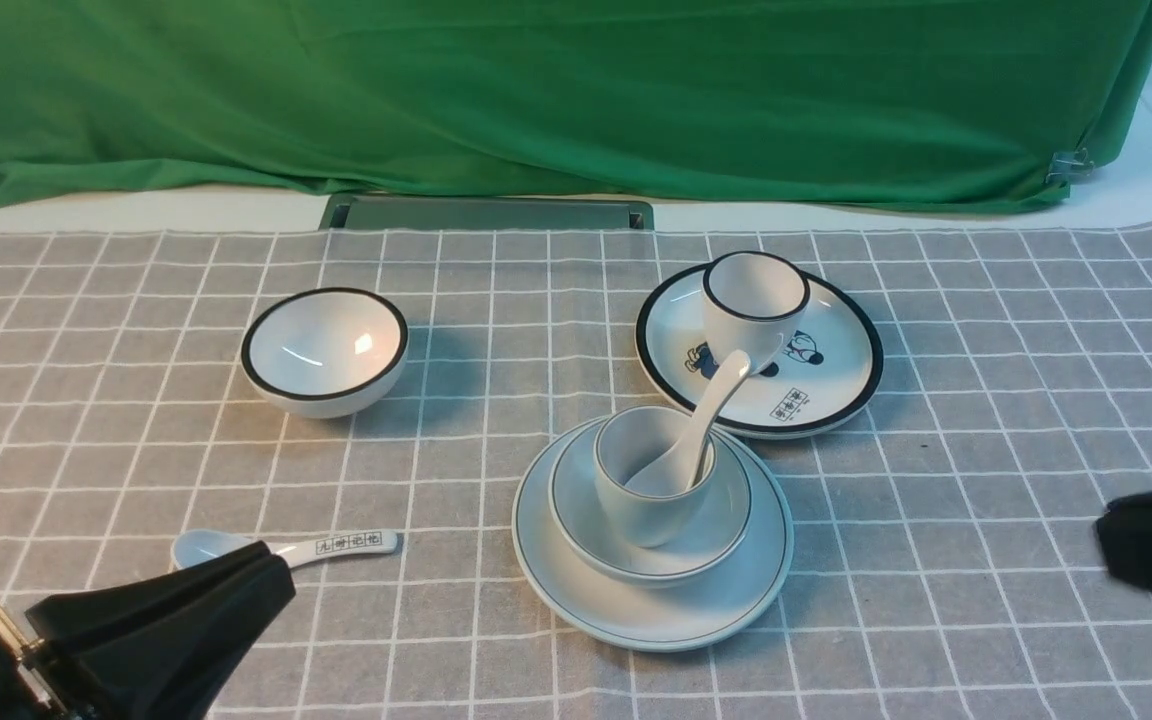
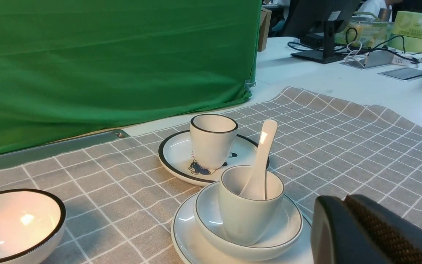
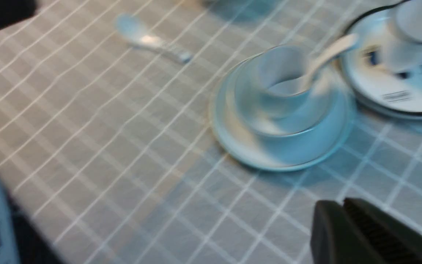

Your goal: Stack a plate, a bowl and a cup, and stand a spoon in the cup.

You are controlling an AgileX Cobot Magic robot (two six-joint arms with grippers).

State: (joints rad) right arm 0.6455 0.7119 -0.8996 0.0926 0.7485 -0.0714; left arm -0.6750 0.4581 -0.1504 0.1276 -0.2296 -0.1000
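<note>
The pale plate [image 1: 576, 585] lies at the table's middle front with the shallow bowl [image 1: 716, 535] on it and the cup [image 1: 641, 500] standing in the bowl. The plain white spoon [image 1: 711, 400] leans in the cup, handle up and to the right. The stack also shows in the left wrist view [image 2: 247, 216] and, blurred, in the right wrist view [image 3: 280, 110]. My left gripper [image 1: 271, 570] is shut and empty at the front left. My right gripper [image 1: 1106, 535] is shut and empty at the right edge, apart from the stack.
A black-rimmed cartoon plate [image 1: 826, 385] with a black-rimmed cup [image 1: 756, 300] on it sits behind the stack. A black-rimmed bowl [image 1: 324, 350] stands at the left. A spoon with black characters [image 1: 336, 545] lies near my left gripper. A green cloth hangs at the back.
</note>
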